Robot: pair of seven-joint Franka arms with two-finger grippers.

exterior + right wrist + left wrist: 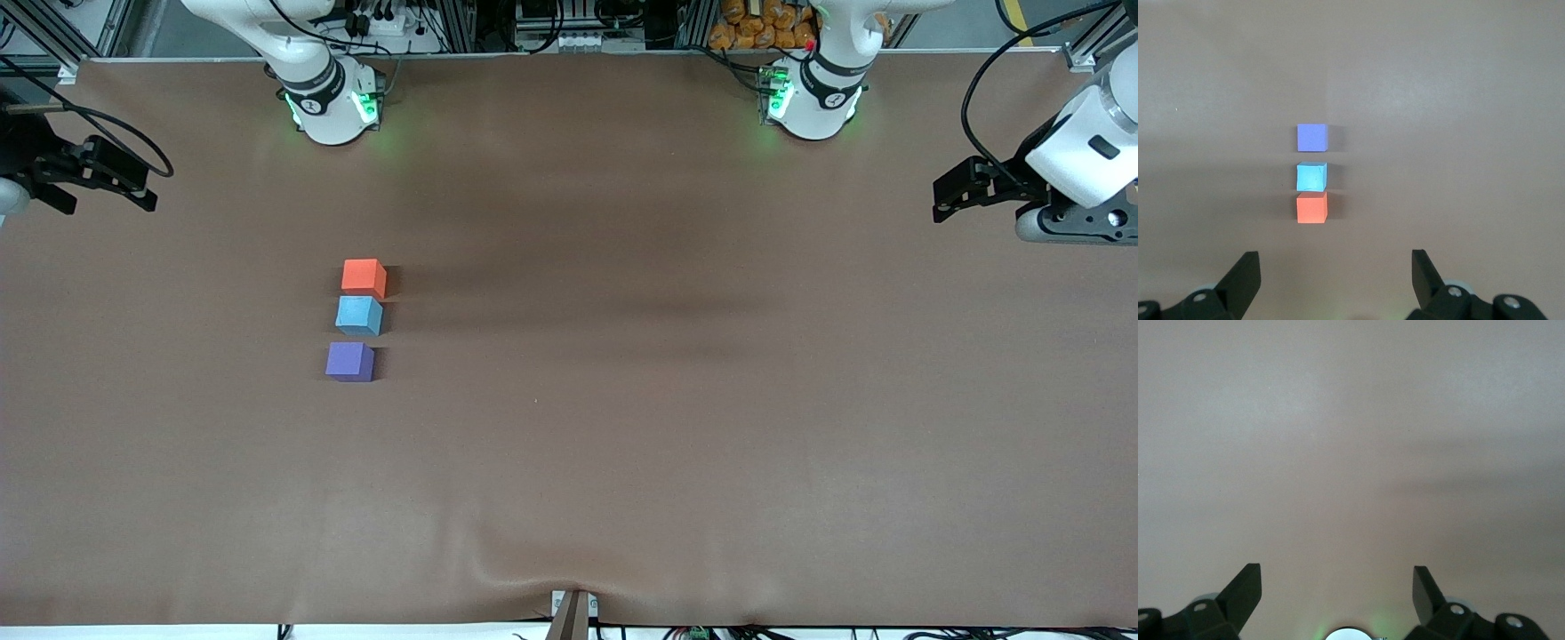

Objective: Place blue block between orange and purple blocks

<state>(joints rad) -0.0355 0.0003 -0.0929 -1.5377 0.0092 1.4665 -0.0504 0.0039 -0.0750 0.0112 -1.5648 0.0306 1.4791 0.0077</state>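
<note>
on the brown table (622,427), well clear of both parked pincers, right gripper (98,173) and left gripper (965,191), each spread apart and empty, the blue block (359,316) sits between the orange block (364,276) and purple block (349,362): 3 in line, apparently done.

Brown table (622,444), aluminium frame (498,27) along edge

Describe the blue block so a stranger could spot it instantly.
On the brown table, toward the right arm's end, three small cubes sit in a short row. The blue block is the middle one, between the orange block and the purple block; only it is light sky-blue.
</note>
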